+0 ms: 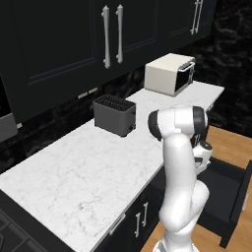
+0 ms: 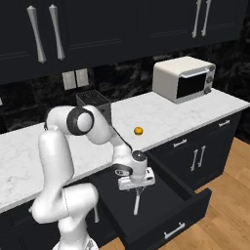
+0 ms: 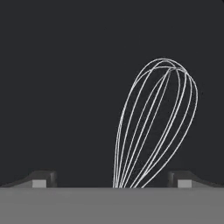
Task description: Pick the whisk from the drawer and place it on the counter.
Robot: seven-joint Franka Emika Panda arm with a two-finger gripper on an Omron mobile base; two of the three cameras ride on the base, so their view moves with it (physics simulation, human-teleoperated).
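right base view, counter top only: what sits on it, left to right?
On the counter: toaster → small orange ball → microwave.

Readable text: none on any surface.
White box-shaped microwave (image 2: 183, 78) at the far end of the white marble counter (image 2: 161, 119): dark glass door and a side panel with small knobs, no legible brand or numbers.
Dark grey slotted metal toaster (image 1: 114, 114), on the counter nearer than the microwave: plain sides, no label.
Two pale wall plates (image 2: 75, 78) on the black backsplash just above the toaster: blank.
Black upper cabinet doors (image 1: 69, 34) above the counter: long silver handles, no signs.
Open black-fronted drawer (image 2: 166, 227) below the counter edge: silver bar handle, no markings.
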